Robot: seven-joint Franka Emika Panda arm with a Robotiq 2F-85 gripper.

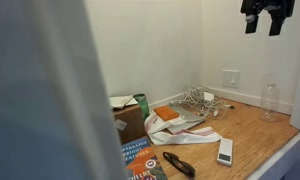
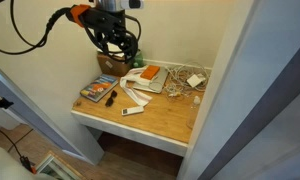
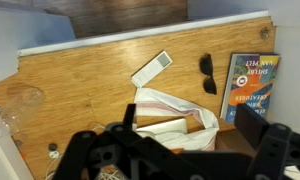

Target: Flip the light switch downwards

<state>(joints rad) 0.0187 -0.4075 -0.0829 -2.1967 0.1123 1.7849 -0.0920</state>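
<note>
Wrist view: tabletop (image 3: 90,70) is seen from above, with the remote (image 3: 151,69), sunglasses (image 3: 208,75) and book (image 3: 252,85) laid out flat; the walls are cut off.
Light switch: the light switch (image 1: 231,79) is seen in one exterior view only, as a pale square plate low on the back wall, just above the cables (image 1: 200,100).
End effector: the end effector (image 1: 265,25) is held high near the wall, well apart from the switch, with its fingers spread wide; this is also seen in the wrist view (image 3: 170,150).
Arm: the arm's body and its orange part are shown only in an exterior view, with the end effector (image 2: 120,48) over the rear of the tabletop.
White bag: the white bag (image 3: 180,105) lies open on the tabletop with an orange item (image 1: 166,113) beside it.
Cardboard box: the cardboard box (image 1: 127,120) stands in the back corner with white paper on top; whether the green can (image 1: 141,103) is inside or behind it cannot be told.
Clear bottle: the clear bottle (image 1: 270,100) stands upright by the wall; its contents cannot be told.
</note>
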